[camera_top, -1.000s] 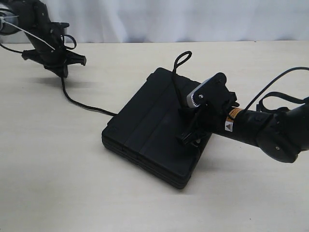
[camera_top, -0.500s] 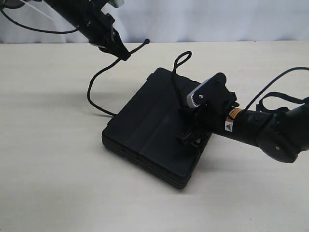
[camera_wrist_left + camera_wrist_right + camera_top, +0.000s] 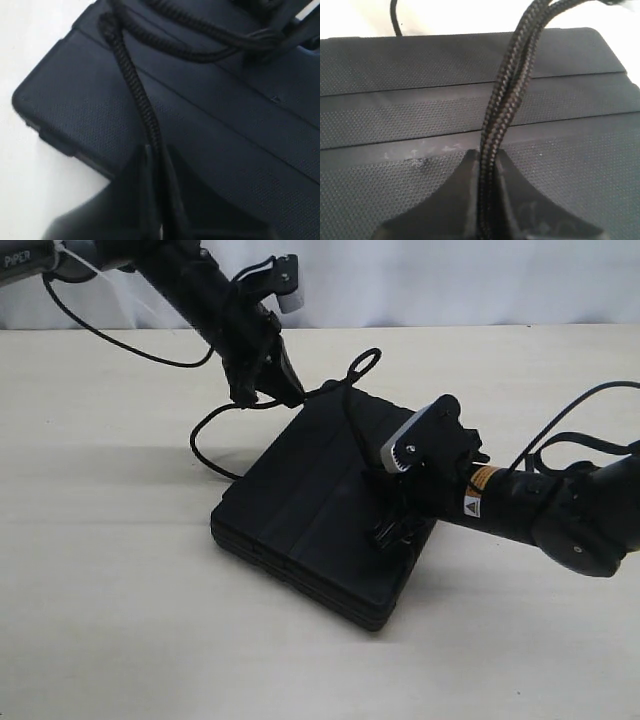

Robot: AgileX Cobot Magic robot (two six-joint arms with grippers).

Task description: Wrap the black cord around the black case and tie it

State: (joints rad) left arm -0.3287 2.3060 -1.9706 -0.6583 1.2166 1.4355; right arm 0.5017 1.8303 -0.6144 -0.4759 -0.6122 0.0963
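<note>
Black cord (image 3: pixel 510 90) clamped tight in both your jaws, left gripper (image 3: pixel 283 395) at black case (image 3: pixel 300 525) corner, right gripper (image 3: pixel 388 528) mid-face (doubled braided strand).

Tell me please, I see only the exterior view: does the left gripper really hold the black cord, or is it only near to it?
Observer: It holds it. In the left wrist view the left gripper is shut on the black cord, and a single strand comes out between its fingertips.
Operator: And the right gripper, how many strands?
Observer: Two. The right wrist view shows the right gripper shut on two strands side by side, over the ribbed face of the black case.
Operator: Where does the left strand go?
Observer: In the left wrist view it runs to other cord strands lying across the case near a corner. Whether they are knotted, I cannot tell.
</note>
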